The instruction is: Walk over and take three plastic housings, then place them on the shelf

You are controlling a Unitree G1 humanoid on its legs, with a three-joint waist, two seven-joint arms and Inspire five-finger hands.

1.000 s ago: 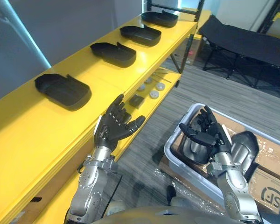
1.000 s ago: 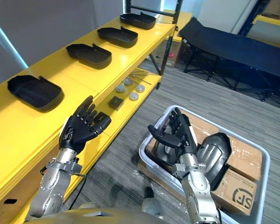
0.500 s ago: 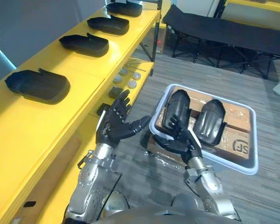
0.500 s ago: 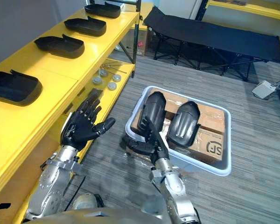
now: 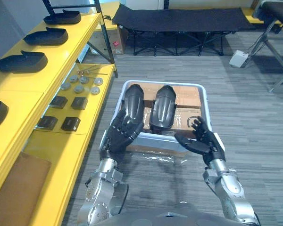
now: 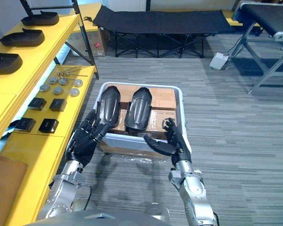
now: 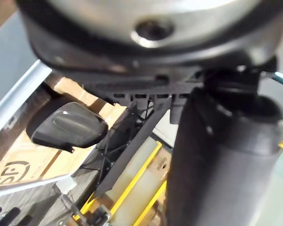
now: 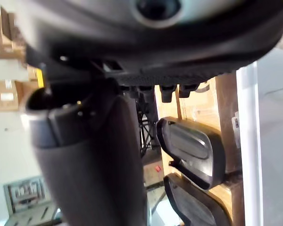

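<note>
Left hand: my left hand [image 5: 124,133] hangs over the near-left corner of the bin [image 5: 179,84], fingers spread and holding nothing. I cannot tell whether its fingertips touch the housing behind them.
Right hand: my right hand [image 5: 201,141] is by the bin's near-right corner, fingers apart and empty.
Housings to fetch: two lie side by side on cardboard in the bin, the left housing [image 5: 134,104] along the left wall and the right housing [image 5: 162,106] near the middle.
Done so far: the shelf [image 5: 68,44] carries several shelf housings [image 5: 46,36] along its top.
Left to do: I judge that nothing is grasped yet, so gripping, lifting, turning and placing remain.
Tight edges: the bin's left wall sits near the lower shelf edge, which holds small parts [image 5: 59,102].
Open room: there is bare floor to the right of the bin, and a cot [image 5: 179,20] well beyond its far rim.
</note>
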